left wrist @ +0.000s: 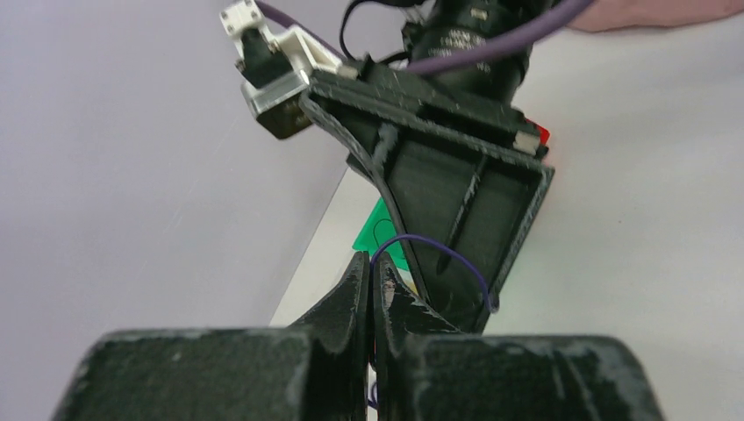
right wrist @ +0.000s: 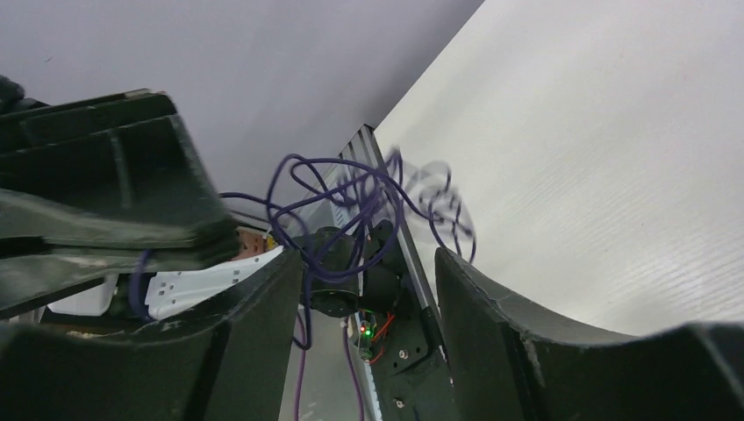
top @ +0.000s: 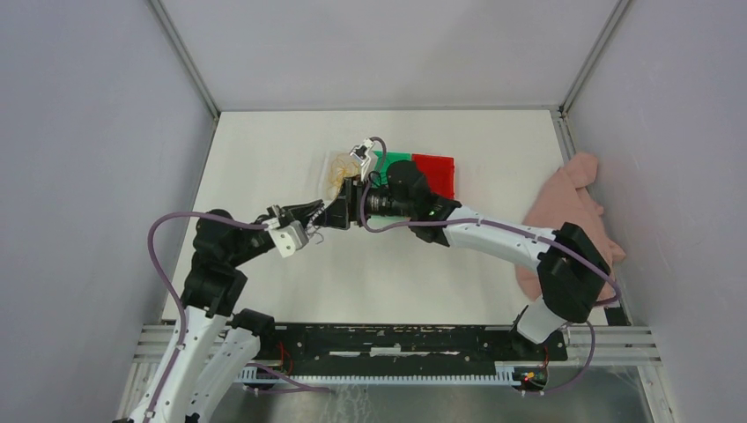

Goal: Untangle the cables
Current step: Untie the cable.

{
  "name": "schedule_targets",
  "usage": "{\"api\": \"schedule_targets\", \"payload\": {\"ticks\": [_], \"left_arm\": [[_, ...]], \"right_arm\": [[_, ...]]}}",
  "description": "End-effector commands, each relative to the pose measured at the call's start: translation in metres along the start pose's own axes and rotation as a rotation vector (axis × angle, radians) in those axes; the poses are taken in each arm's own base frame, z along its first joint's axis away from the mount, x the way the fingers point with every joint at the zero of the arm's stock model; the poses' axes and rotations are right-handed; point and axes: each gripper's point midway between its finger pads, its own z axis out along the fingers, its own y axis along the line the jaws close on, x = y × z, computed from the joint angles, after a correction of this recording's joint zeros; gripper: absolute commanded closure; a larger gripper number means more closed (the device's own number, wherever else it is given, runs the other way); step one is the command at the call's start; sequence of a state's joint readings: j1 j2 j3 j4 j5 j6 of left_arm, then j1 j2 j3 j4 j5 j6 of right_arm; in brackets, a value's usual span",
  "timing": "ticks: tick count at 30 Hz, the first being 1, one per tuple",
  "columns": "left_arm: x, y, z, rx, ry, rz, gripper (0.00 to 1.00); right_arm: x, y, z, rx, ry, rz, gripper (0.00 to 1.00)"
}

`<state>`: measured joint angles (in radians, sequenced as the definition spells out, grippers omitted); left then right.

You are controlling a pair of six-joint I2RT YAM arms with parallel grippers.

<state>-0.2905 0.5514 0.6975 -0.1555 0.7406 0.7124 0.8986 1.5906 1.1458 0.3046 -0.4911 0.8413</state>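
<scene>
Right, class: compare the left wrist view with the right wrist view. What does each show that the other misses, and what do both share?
Only the left wrist view: the left gripper shut on a loop of the dark blue-purple cable, a green patch and a pink cloth. Only the right wrist view: the right gripper with its fingers apart, and the cable's tangled bulk beyond them. Both: the cable, both grippers and the white table.

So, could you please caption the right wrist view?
Open right gripper faces the tangled dark blue-purple cable held by left gripper.
</scene>
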Motion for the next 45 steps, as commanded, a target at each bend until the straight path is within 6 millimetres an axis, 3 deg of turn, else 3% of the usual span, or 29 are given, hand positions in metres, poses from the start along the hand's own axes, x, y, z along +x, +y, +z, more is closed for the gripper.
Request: {"api": "schedule_targets", "payload": {"ticks": [1,5,10,18,24,27,33,40,45], "left_arm": [[-0.042,0.024,0.001,-0.048,-0.109,-0.042,0.97],[-0.053,0.03,0.003,-0.059,-0.136,-0.137,0.97],[-0.067,0.041,0.002,-0.082,-0.16,-0.193,0.97],[-0.1,0.065,-0.006,-0.142,-0.208,-0.195,0.97],[-0.101,0.067,-0.009,-0.157,-0.199,-0.206,0.97],[-0.104,0.07,-0.01,-0.169,-0.201,-0.182,0.97],[-0.119,0.091,-0.01,-0.206,-0.215,-0.116,0.97],[-0.151,0.135,-0.018,-0.333,-0.253,0.037,0.97],[-0.176,0.155,-0.022,-0.371,-0.293,0.082,0.97]], "right_arm": [[-0.021,0.02,0.015,-0.076,-0.084,-0.01,0.34],[-0.024,0.016,0.023,-0.074,-0.13,0.011,0.34],[-0.021,-0.01,0.022,0.008,-0.193,0.054,0.41],[0.007,-0.047,0.016,0.097,-0.181,0.104,0.42],[0.025,-0.061,0.001,0.156,-0.157,0.088,0.44],[0.036,-0.071,-0.01,0.2,-0.144,0.066,0.53],[0.054,-0.089,-0.022,0.276,-0.097,0.046,0.84],[0.072,-0.119,-0.033,0.404,-0.058,0.034,0.94],[0.09,-0.141,-0.042,0.484,-0.034,0.049,1.0]]}}
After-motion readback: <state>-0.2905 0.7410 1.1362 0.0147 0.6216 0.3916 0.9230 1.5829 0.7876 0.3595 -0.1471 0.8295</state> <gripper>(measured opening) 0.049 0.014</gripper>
